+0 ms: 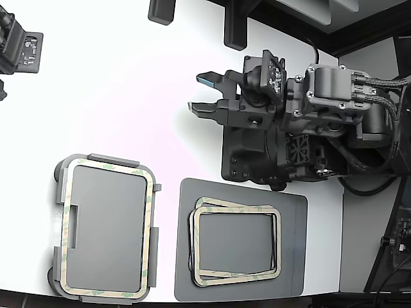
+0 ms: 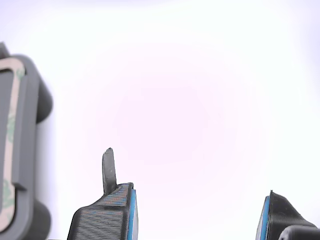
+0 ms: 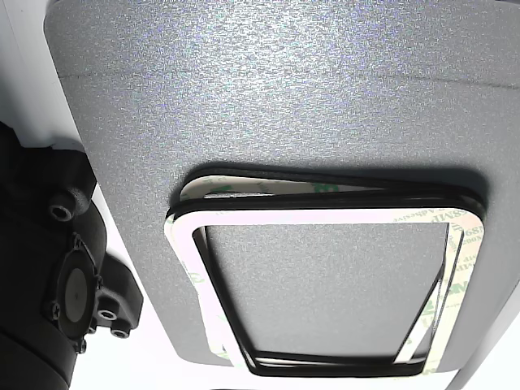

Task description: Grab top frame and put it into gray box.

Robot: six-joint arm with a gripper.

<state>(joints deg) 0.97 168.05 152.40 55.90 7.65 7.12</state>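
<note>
A stack of several alike tan frames lies on a darker gray flat plate (image 1: pixel 292 256). The top frame (image 1: pixel 195 247) sits a little askew on the others and also shows in the other view (image 3: pixel 325 217). The gray box (image 1: pixel 112 158) stands at the exterior view's lower left, with one tan frame (image 1: pixel 152 212) lying around its rim. My gripper (image 1: pixel 196 92) is open and empty, over bare white table, beyond the stack and to the right of the box in the exterior view. In the wrist view my gripper (image 2: pixel 197 215) shows blue-padded fingers, with the gray box (image 2: pixel 27 150) at the picture's edge.
The arm's black body (image 1: pixel 270 147) stands just behind the darker plate (image 3: pixel 244 81). A second black device (image 1: pixel 19 45) sits at the exterior view's top left, and black posts (image 1: pixel 234 29) at the top. The table's edge runs along the bottom of the exterior view.
</note>
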